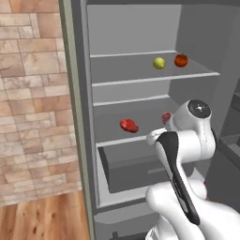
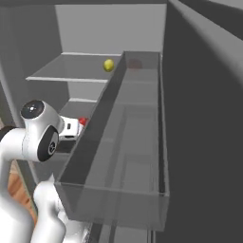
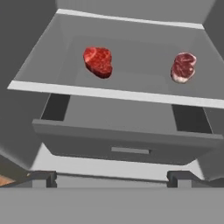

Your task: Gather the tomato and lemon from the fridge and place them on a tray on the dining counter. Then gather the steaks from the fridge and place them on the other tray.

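Note:
The fridge [image 1: 84, 140] stands open in front of me. On its upper shelf the yellow-green lemon [image 1: 159, 63] sits just left of the red-orange tomato [image 1: 181, 60]; the lemon [image 2: 108, 65] also appears in the right base view. Two steaks lie on the shelf below: a dark red one [image 3: 98, 61] on the left and a paler pink one [image 3: 183, 67] on the right. In the left base view, the left steak [image 1: 129, 125] is in plain sight and the right steak [image 1: 166, 117] is half hidden by my arm. My gripper [image 3: 111, 179] is open and empty, short of the steak shelf and higher than the drawer.
A grey drawer [image 3: 130, 150] with a bar handle sits pulled out slightly under the steak shelf. The fridge door's clear bin [image 2: 118, 156] hangs close on my right. A brick wall [image 1: 33, 103] and wood floor [image 1: 42, 220] lie to the left.

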